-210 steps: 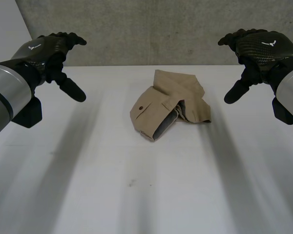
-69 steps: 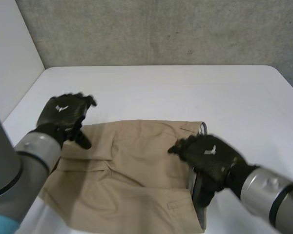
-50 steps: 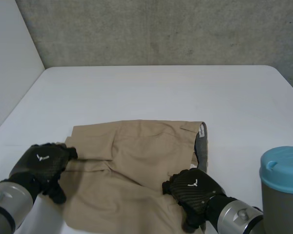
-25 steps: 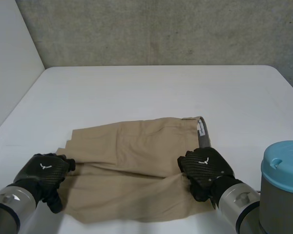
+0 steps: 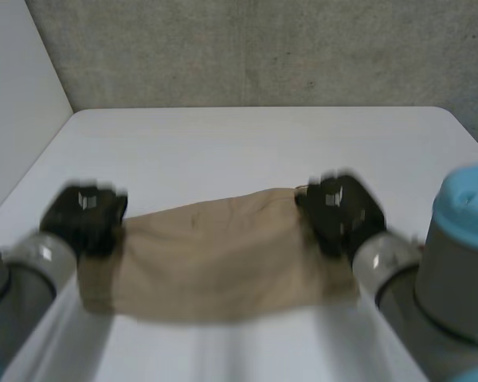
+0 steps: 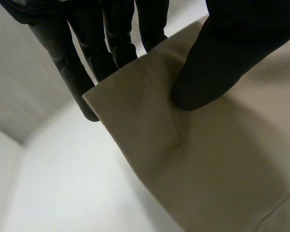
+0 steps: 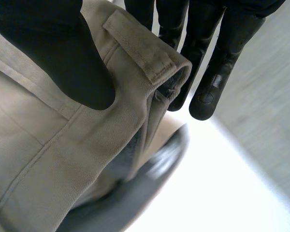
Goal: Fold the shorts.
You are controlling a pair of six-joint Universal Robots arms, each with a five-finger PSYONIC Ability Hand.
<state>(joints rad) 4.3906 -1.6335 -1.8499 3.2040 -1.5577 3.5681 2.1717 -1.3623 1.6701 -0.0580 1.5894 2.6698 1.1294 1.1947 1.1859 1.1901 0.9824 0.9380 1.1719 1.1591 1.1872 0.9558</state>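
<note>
Tan shorts [image 5: 223, 255] held up over the white table [image 5: 247, 143], spread flat between the two hands. The left hand [image 5: 84, 219] grips one upper corner: in the left wrist view the thumb [image 6: 232, 53] presses on the cloth's near face, the straight fingers [image 6: 111, 43] backing it from behind, so the corner is pinched. The right hand [image 5: 342, 211] grips the opposite upper corner at the waistband [image 7: 145, 53] in the same way, thumb in front and fingers [image 7: 217, 53] behind. The long axis of the shorts runs side to side, from one hand to the other, and the held edge is taut. The rest of the cloth hangs below the fingers, toward the robot. Whether the lower edge touches the table cannot be told. Each hand lies equally near its own end, so the fold probably calls for both to move together.
</note>
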